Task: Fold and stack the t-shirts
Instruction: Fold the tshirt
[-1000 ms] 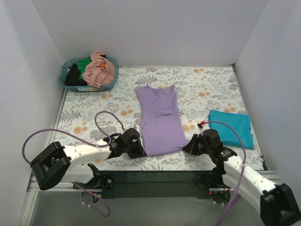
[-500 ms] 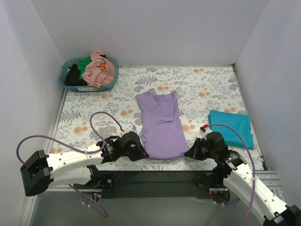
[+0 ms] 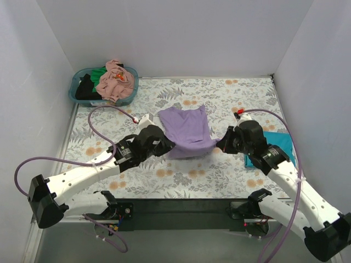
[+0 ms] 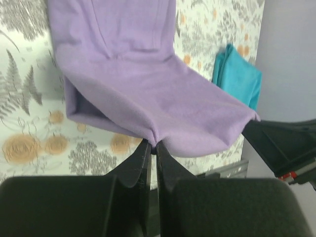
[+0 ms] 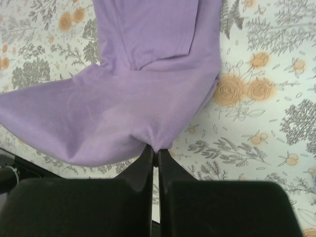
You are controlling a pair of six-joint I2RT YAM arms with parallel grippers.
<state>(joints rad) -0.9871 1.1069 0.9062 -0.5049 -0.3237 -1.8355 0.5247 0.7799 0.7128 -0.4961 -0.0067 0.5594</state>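
Two pinches noted: we see the left fingers [image 4: 140, 163] pressed together on the near-left hem corner of the lavender t-shirt [image 3: 189, 131], and the right fingers [image 5: 143, 163] pressed together on its near-right corner. The hem hangs raised above the table [image 3: 247, 104]; the far half lies flat mid-table. A teal t-shirt [image 3: 282, 145] lies folded near the right edge. A pink t-shirt [image 3: 115, 82], green t-shirt [image 3: 97, 74] and black t-shirt [image 3: 85, 87] sit heaped in the basket [image 3: 77, 97], far left.

the left end effector [image 3: 167, 147] and right end effector [image 3: 221, 146] each pinch a near corner of the lavender t-shirt [image 3: 188, 129].
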